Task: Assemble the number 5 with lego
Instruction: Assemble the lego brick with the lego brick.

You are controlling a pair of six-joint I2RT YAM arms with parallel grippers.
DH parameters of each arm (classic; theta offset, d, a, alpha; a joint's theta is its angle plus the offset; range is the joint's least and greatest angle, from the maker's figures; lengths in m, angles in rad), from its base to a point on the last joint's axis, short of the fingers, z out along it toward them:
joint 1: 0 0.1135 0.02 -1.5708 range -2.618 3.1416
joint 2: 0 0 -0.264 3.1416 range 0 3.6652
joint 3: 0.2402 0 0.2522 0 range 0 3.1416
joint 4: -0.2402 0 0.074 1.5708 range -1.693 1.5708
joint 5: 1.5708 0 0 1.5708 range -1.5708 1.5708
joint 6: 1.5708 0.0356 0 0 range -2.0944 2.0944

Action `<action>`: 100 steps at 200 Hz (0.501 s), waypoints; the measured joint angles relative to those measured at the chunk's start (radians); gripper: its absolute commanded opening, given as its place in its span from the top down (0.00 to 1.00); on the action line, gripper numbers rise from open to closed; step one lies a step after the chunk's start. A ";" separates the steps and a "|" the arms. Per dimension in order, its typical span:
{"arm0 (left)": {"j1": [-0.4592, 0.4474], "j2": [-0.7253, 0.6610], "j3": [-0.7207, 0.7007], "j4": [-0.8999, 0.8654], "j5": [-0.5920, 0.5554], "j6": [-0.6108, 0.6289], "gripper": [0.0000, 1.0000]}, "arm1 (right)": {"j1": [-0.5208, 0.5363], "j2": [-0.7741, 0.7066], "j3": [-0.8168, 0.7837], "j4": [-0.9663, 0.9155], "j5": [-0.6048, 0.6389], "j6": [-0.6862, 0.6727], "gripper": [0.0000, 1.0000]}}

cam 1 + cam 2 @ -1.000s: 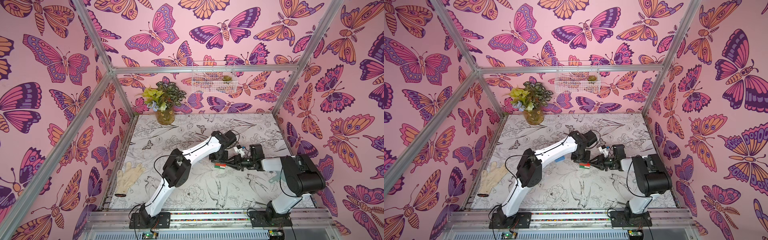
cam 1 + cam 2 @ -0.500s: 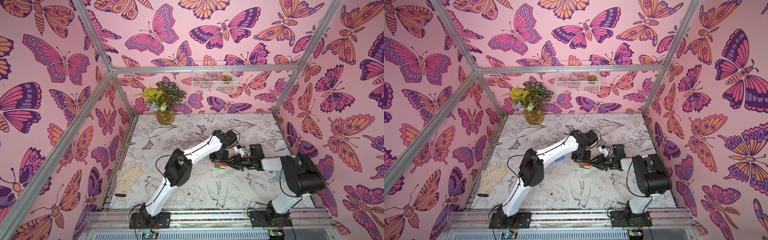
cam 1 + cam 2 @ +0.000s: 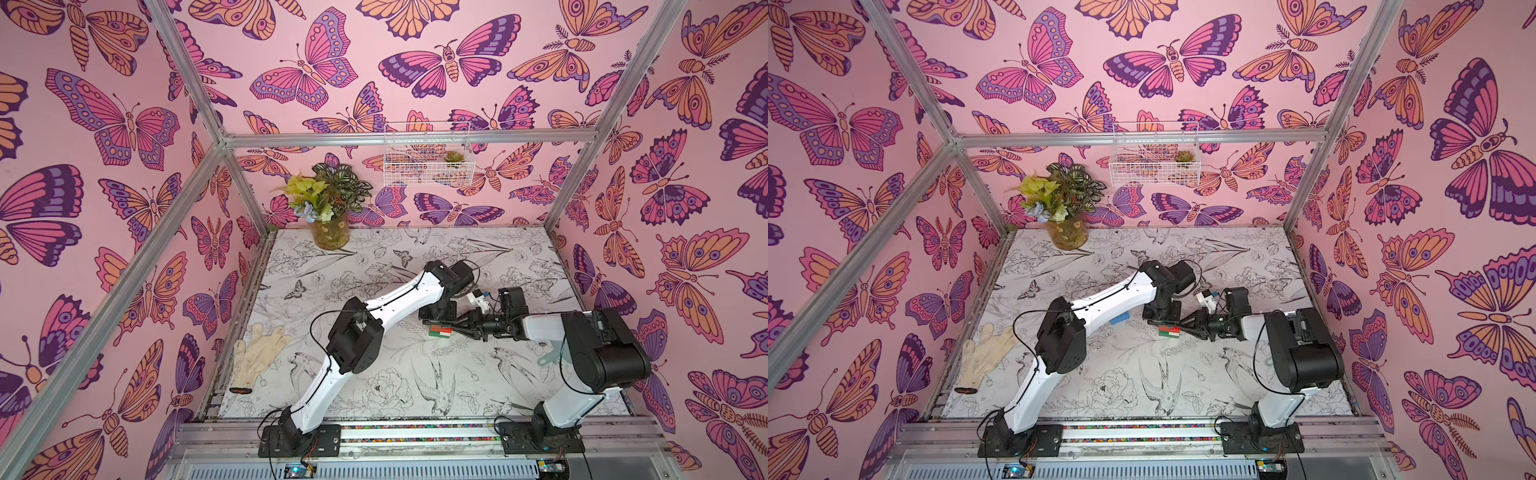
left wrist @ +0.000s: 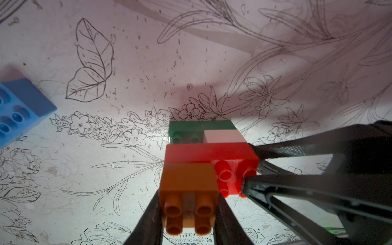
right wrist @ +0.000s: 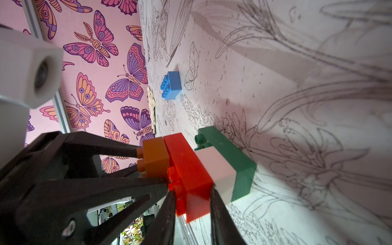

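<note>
A joined stack of lego (image 3: 440, 331) (image 3: 1170, 331) stands upright on the table, right of centre. It runs green brick (image 4: 191, 127), white brick (image 4: 222, 136), red brick (image 4: 210, 153), orange brick (image 4: 188, 180). My left gripper (image 4: 189, 203) is shut on the orange brick (image 5: 156, 158). My right gripper (image 5: 192, 197) is shut on the red brick (image 5: 187, 167) from the side. A blue brick (image 3: 1119, 319) (image 4: 21, 110) (image 5: 171, 84) lies apart on the table, to the left, studs up.
A glass vase of flowers (image 3: 330, 232) stands at the back left. A white glove (image 3: 257, 353) lies by the left wall. A wire basket (image 3: 426, 160) hangs on the back wall. Pink walls enclose the table on three sides.
</note>
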 measured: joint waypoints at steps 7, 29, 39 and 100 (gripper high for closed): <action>0.000 -0.001 0.000 0.000 0.000 -0.001 0.74 | 0.000 0.000 0.002 -0.002 0.000 -0.001 0.73; 0.000 -0.002 -0.002 0.001 -0.002 -0.002 0.70 | 0.000 -0.002 0.003 -0.010 0.003 -0.006 0.73; 0.000 -0.004 -0.003 0.002 -0.003 -0.003 0.68 | 0.002 -0.004 0.005 -0.013 0.006 -0.009 0.72; 0.000 -0.010 -0.010 0.003 0.006 -0.001 0.54 | 0.013 -0.019 0.013 -0.041 0.036 -0.020 0.73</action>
